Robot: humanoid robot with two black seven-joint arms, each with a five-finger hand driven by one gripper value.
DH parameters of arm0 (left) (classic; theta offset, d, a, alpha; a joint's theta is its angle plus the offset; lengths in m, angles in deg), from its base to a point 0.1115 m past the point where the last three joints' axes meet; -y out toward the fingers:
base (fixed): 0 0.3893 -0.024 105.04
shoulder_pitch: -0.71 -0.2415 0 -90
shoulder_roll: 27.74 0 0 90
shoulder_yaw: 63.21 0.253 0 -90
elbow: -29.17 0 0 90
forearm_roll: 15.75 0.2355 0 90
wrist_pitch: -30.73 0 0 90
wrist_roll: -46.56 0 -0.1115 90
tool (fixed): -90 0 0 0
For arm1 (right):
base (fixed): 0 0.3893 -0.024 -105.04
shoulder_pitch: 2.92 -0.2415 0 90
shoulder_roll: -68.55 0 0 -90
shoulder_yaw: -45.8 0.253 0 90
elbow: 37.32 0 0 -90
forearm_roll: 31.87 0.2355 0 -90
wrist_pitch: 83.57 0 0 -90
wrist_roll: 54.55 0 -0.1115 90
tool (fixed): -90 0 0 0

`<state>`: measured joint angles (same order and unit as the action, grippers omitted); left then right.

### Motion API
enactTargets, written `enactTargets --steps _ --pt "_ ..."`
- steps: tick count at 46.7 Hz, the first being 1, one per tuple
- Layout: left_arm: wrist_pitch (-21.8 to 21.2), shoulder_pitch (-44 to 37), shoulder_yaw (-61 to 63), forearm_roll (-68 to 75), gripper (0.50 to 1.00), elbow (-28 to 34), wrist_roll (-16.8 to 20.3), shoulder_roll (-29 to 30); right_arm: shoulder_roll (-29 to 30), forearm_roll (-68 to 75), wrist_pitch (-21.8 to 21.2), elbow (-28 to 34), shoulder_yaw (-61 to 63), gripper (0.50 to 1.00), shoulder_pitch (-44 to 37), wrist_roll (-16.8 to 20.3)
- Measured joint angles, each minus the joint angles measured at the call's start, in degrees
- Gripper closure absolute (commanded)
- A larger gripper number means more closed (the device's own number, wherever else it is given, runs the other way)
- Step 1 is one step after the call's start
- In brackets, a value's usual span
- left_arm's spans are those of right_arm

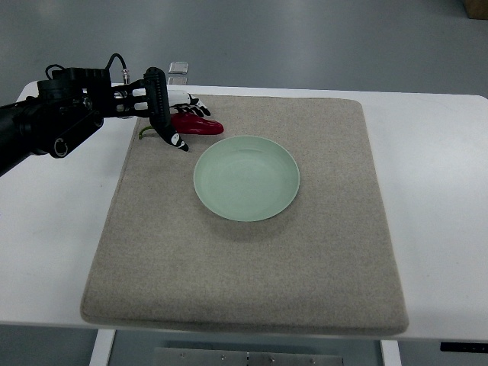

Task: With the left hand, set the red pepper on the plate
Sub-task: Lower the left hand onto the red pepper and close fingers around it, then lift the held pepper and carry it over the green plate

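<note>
A red pepper [197,126] with a green stem [145,133] lies on the beige mat, just left of and behind the pale green plate [246,178]. My left hand [172,116] comes in from the left edge and hovers over the pepper, fingers spread around it, with one black finger reaching down in front of it and others behind. I cannot tell whether the fingers touch the pepper. The plate holds nothing. The right hand is out of view.
The beige mat [252,252] covers most of the white table [442,191]. A small clear object [179,69] sits at the table's far edge behind the hand.
</note>
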<state>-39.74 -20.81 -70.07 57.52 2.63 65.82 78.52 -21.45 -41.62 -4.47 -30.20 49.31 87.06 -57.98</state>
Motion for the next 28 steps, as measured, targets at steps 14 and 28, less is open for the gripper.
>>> enactTargets --steps 14,28 --pt "-0.1 0.0 1.5 0.1 0.949 0.1 -0.1 -0.1 0.0 0.0 0.0 0.0 0.0 0.568 0.0 0.0" --pt "0.1 0.0 1.6 -0.2 1.0 0.1 -0.1 -0.1 0.0 0.0 0.0 0.0 0.0 0.568 0.0 0.0"
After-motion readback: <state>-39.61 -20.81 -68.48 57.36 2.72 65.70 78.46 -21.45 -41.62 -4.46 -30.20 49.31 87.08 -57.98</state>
